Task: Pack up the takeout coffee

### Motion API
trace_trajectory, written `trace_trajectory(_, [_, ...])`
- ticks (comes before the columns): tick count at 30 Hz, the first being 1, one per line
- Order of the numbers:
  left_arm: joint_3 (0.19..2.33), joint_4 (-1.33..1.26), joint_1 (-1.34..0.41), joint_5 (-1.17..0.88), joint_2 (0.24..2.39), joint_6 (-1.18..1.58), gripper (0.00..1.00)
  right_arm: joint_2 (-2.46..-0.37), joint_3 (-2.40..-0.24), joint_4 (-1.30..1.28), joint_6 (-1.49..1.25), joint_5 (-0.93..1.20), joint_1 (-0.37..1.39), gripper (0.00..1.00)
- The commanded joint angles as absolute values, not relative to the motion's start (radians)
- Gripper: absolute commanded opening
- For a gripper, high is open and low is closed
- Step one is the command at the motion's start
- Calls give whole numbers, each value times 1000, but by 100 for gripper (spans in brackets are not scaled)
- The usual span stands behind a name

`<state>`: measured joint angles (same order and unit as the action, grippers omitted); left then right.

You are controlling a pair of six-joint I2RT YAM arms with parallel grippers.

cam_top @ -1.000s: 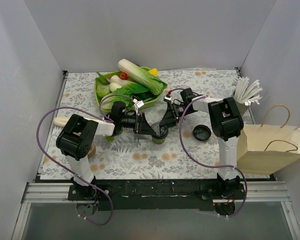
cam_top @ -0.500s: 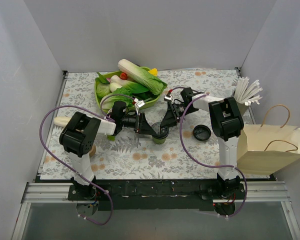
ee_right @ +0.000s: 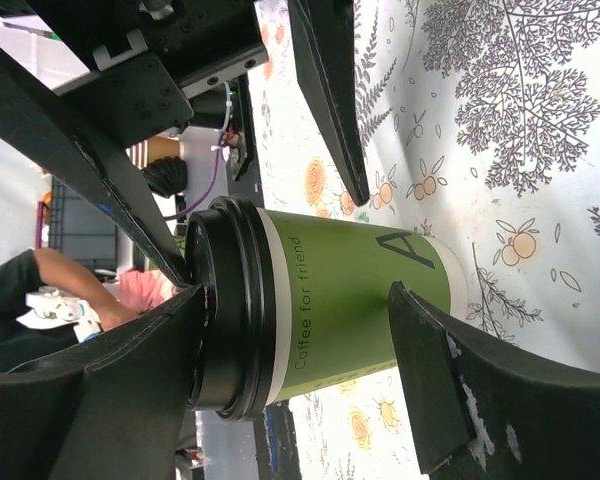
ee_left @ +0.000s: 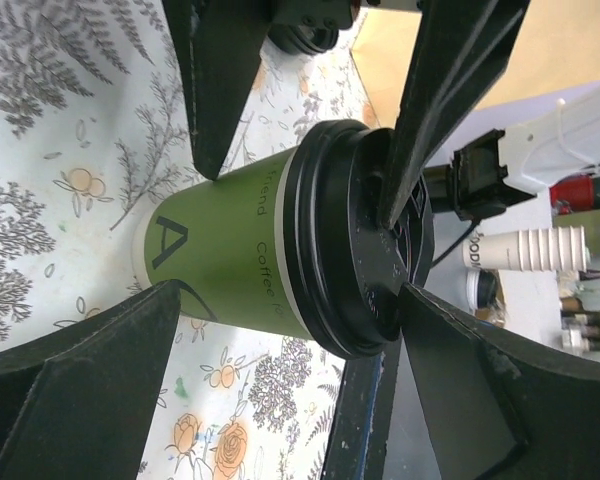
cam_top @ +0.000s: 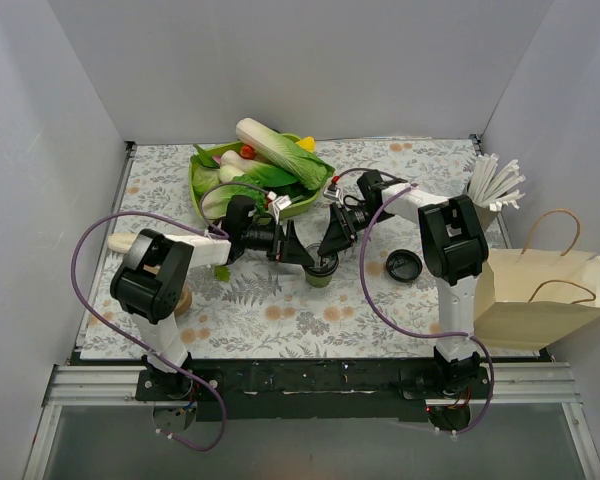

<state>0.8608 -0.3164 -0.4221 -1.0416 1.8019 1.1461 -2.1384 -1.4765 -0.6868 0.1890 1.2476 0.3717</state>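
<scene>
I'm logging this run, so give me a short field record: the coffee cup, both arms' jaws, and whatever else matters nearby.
takeout coffee: upright mid-table, lidded
left gripper: jaws open around the coffee, reaching in from the left
right gripper: jaws open around it, reaching in from the right
spare black lid: flat on the table, right of the coffee
paper bag: standing open, far right

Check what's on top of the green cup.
A black lid sits on the cup, seated down over the rim on the sides in view. The lid covers the cup's mouth, so whatever is inside cannot be seen.
</scene>
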Motion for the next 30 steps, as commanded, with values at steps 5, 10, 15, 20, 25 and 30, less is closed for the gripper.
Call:
trace_trajectory(5, [960,-183,-420,-940,1743,1075,91,-2086,-1540,-761,255,1221,351,83])
trace_trajectory(10, [989,-146,-419,-954,1744,1069,92,-2065,-1546,-775,276,1242,341,86])
trace_trajectory(15, [1014,-117,-417,-951,1736,1052,92,-2033,-1542,-772,282,1230,341,86])
trace_trajectory(20, [1045,-86,-417,-927,1706,1026,93,-1987,-1594,-801,363,1165,341,87])
trace_trajectory(25, [1084,-38,-419,-903,1671,921,94,-1957,-1661,-914,553,1086,339,89])
trace_trajectory(30, [1172,185,-417,-966,1615,591,95,-1919,-1694,-1009,756,1022,341,94])
